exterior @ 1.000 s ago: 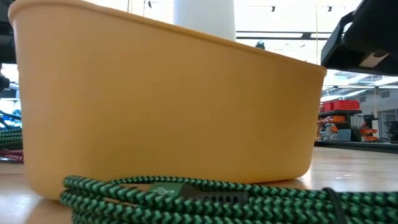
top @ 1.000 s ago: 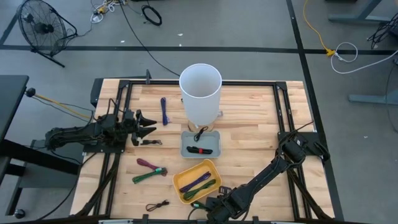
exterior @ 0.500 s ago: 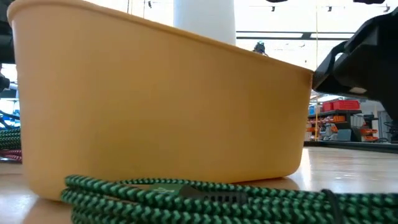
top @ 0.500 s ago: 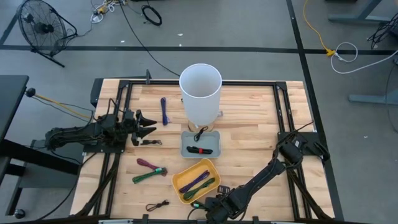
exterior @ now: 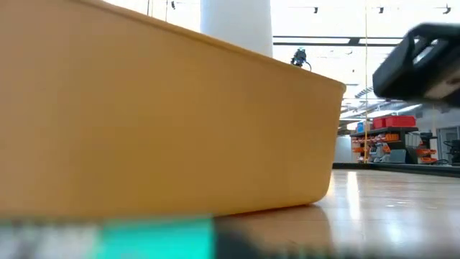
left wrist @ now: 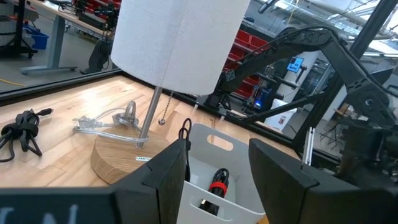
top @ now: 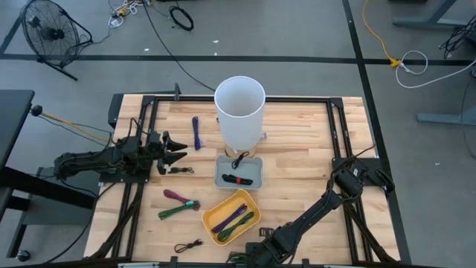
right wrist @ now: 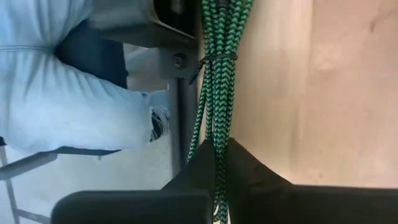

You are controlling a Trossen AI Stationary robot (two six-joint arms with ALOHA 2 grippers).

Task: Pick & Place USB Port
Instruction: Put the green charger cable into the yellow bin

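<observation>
A bundle of green braided USB cable (right wrist: 217, 81) lies at the table's near edge, a green blur close to the low camera (exterior: 154, 237). My right gripper (right wrist: 219, 168) is down at that edge (top: 253, 257), just in front of the yellow tray (top: 229, 217), and is shut on the bundle. The yellow tray holds purple and green cables. A grey tray (top: 239, 173) behind it holds a red-and-black USB piece. My left gripper (top: 175, 151) waits open at the table's left, above the wood. In its own view it faces the grey tray (left wrist: 217, 180). My right gripper pinches the green cable bundle between its two fingers, several strands together, at one end of the bundle (right wrist: 217, 163). The bundle runs straight on ahead of the fingers, past its black tie (right wrist: 214, 59), beside the table's near edge. Whether it is lifted I cannot tell.
A tall white lampshade (top: 239, 112) on a wooden base stands at the middle back. Loose cables lie on the left half: purple (top: 196, 132), black (top: 178, 170), pink and green (top: 178, 202), black (top: 187, 246). A person's leg in light jeans (right wrist: 62, 93) is just beyond the near edge.
My right gripper has moved a little toward the table's near edge. The green bundle has come with it, right up to the low camera. The yellow tray has slid a little toward the table's left.
</observation>
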